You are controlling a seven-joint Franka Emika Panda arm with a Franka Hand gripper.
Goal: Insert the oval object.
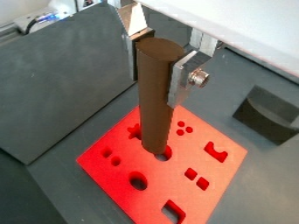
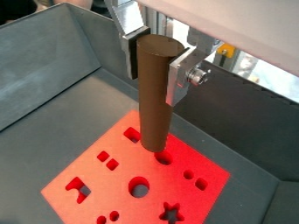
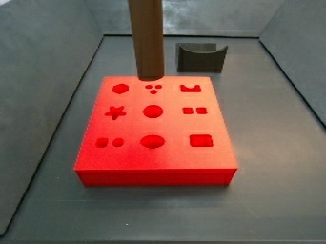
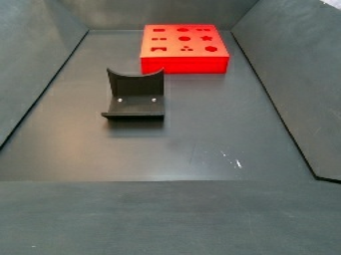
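Observation:
My gripper point(image 1: 158, 59) is shut on the oval object point(image 1: 155, 101), a tall dark brown peg held upright; the silver fingers point(image 1: 183, 77) clamp its upper end in both wrist views point(image 2: 156, 63). The peg point(image 2: 152, 105) hangs over the red block point(image 1: 117, 153), a flat slab with several shaped holes. Its lower end is by a hole point(image 1: 162, 156) near the block's middle; I cannot tell whether it touches. In a side view the peg point(image 3: 147, 38) ends just above the block's point(image 3: 155, 152) far middle part. The other side view shows the block point(image 4: 184, 62) only; peg and gripper are out of frame.
A dark grey curved block point(image 3: 200, 55) stands on the floor beyond the red block, also seen in a side view point(image 4: 134, 95) and a wrist view point(image 1: 268, 114). Sloping grey bin walls point(image 2: 47, 61) close in the floor on all sides.

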